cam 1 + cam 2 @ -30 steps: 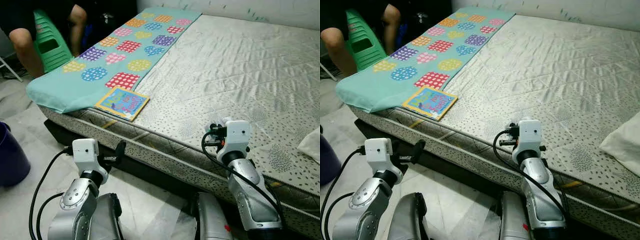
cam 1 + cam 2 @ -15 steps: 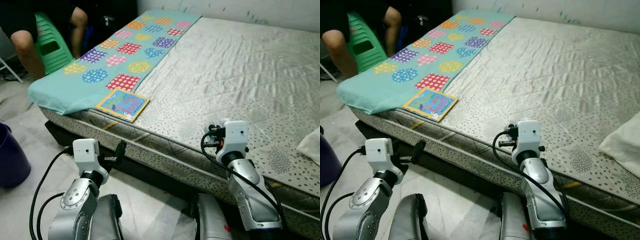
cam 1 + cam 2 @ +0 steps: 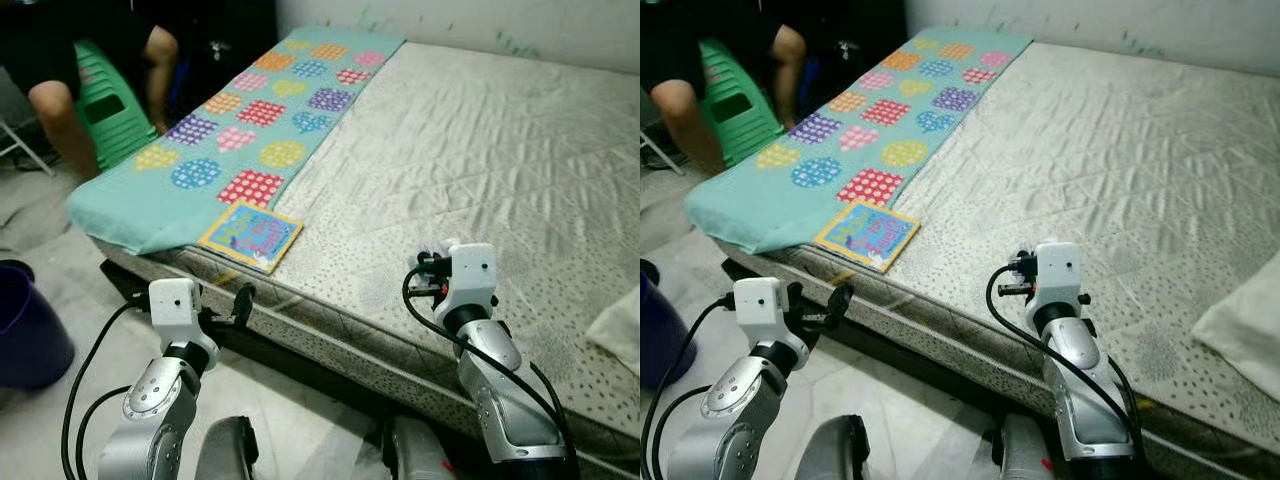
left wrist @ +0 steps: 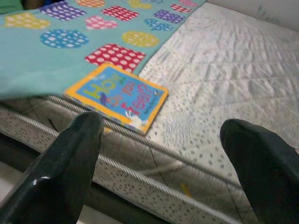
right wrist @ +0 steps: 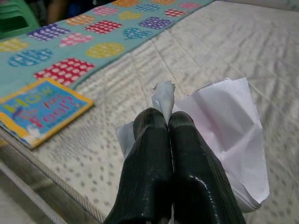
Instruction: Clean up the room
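A colourful children's book (image 3: 250,236) lies flat on the mattress (image 3: 480,150) near its front edge, against a teal mat (image 3: 160,190) with bright patches. My right gripper (image 5: 167,116) is shut on a crumpled white paper (image 5: 229,135) and hovers just above the mattress's front part, to the right of the book. My left gripper (image 4: 163,125) is open with nothing in it. It is held low in front of the bed's side, facing the book (image 4: 117,96).
A person sits on a green plastic stool (image 3: 110,100) past the bed's left corner. A dark purple bucket (image 3: 25,325) stands on the floor at the left. A white pillow (image 3: 620,325) lies at the mattress's right edge. Pale tiled floor runs along the bed.
The whole picture has shifted a little, so the camera moved. Both arms have moved up, and the right gripper still holds the paper.
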Tool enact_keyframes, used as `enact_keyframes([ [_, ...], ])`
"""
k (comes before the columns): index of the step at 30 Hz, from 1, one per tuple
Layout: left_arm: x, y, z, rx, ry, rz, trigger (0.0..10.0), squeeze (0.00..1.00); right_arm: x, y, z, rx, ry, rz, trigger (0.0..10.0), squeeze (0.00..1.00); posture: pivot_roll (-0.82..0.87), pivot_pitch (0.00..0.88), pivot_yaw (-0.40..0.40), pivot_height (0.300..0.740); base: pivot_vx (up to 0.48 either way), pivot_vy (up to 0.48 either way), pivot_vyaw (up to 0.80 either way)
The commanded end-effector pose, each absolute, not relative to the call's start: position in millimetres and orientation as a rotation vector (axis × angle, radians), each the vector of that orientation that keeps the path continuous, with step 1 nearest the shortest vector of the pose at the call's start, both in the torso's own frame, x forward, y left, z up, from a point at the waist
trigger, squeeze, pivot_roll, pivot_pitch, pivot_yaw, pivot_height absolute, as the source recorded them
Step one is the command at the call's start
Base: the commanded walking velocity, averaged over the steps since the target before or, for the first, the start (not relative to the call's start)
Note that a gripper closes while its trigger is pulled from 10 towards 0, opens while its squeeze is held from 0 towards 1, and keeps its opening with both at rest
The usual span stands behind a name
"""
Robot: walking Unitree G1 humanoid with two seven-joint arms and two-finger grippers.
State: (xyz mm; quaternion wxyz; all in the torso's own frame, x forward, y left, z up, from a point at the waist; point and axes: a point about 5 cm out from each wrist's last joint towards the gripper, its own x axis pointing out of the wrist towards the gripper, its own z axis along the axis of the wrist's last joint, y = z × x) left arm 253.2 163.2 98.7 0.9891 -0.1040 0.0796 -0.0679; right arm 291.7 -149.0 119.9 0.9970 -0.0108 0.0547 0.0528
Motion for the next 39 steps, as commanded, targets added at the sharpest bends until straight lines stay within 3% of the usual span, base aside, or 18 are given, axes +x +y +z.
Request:
enact_keyframes([
  [1, 253.7, 165.2, 99.2, -0.197, 0.156, -0.138, 10.0, 0.0, 290.9, -148.3, 122.5, -0.019, 0.102, 0.108, 10.0, 0.0, -0.17, 0.0, 0.031, 0.708, 0.0, 0.0, 0.0],
  [7, 254.8, 164.9, 99.4, -0.195, 0.155, -0.141, 10.0, 0.0, 290.8, -148.7, 121.8, -0.02, 0.103, 0.105, 10.0, 0.0, -0.17, 0.0, 0.033, 0.74, 0.0, 0.0, 0.0],
  [39, 259.0, 164.0, 93.9, -0.193, 0.157, -0.135, 10.0, 0.0, 287.9, -156.0, 102.5, -0.06, 0.175, 0.063, 10.0, 0.0, -0.17, 0.0, 0.028, 0.74, 0.0, 0.0, 0.0],
])
